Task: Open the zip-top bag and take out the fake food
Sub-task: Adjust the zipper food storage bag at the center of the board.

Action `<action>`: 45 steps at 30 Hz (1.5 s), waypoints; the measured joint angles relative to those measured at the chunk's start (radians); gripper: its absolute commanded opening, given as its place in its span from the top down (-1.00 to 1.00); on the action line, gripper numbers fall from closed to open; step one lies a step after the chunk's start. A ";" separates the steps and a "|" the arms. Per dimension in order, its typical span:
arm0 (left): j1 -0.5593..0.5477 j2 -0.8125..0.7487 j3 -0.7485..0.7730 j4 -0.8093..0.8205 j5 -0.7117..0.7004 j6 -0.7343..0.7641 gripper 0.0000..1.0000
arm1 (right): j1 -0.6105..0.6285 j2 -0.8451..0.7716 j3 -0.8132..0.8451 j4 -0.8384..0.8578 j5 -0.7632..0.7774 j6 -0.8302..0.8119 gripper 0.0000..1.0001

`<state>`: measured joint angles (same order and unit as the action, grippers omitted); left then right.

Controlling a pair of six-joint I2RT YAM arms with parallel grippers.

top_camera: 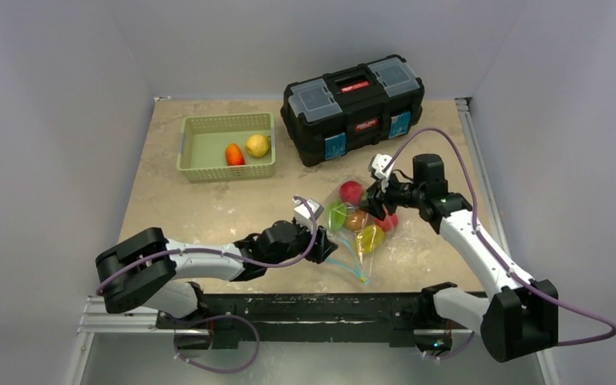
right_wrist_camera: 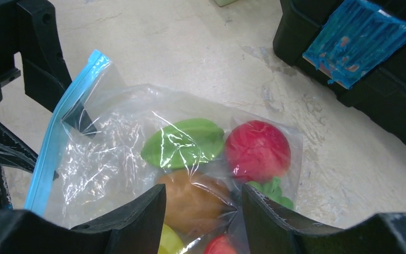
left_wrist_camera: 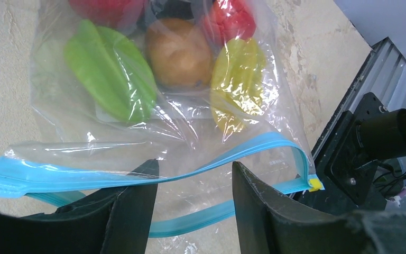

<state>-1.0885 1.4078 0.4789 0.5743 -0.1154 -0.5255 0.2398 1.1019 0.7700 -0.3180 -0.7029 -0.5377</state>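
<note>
The zip-top bag (top_camera: 354, 228) lies on the table between my grippers, its mouth towards the near edge. Its two teal-blue zip strips (left_wrist_camera: 232, 156) stand apart, so the mouth is open. Inside lies the fake food: a green piece (left_wrist_camera: 111, 74), a brown one (left_wrist_camera: 178, 52), a yellow one (left_wrist_camera: 238, 79) and red ones (left_wrist_camera: 227, 18). My left gripper (left_wrist_camera: 193, 166) is open at the mouth, and the upper strip runs across between its fingers. My right gripper (right_wrist_camera: 203, 190) is open over the bag's far end, above the brown piece (right_wrist_camera: 193, 203), near the green (right_wrist_camera: 182, 143) and red (right_wrist_camera: 257, 150) pieces.
A green basket (top_camera: 228, 119) at the back left holds an orange piece (top_camera: 234, 154) and a yellow piece (top_camera: 257, 145). A black toolbox (top_camera: 354, 107) stands at the back, just beyond the right gripper. The arms' mounting rail (top_camera: 305, 309) runs along the near edge.
</note>
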 measured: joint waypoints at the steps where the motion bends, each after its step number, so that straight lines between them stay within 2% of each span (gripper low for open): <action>1: 0.000 -0.004 0.000 0.000 0.000 0.003 -0.02 | 0.000 0.010 0.000 -0.002 0.002 -0.005 -0.07; 9: 0.002 -0.014 -0.019 -0.001 0.000 0.016 0.00 | 0.000 0.106 0.043 -0.026 0.016 -0.049 -0.07; 26: 0.002 -0.013 -0.027 0.005 0.039 0.040 0.00 | -0.011 0.119 0.045 -0.060 0.097 -0.117 -0.10; 36: 0.002 0.006 -0.027 0.008 0.046 0.040 0.02 | -0.012 0.223 0.048 -0.081 0.129 -0.114 -0.07; 45: 0.002 0.073 -0.005 0.023 0.064 0.029 0.03 | -0.012 0.224 0.061 -0.117 0.112 -0.135 -0.05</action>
<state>-1.0866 1.4811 0.4744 0.5968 -0.0517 -0.4961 0.2279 1.3262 0.8314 -0.4347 -0.5911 -0.6731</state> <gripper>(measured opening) 0.488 0.521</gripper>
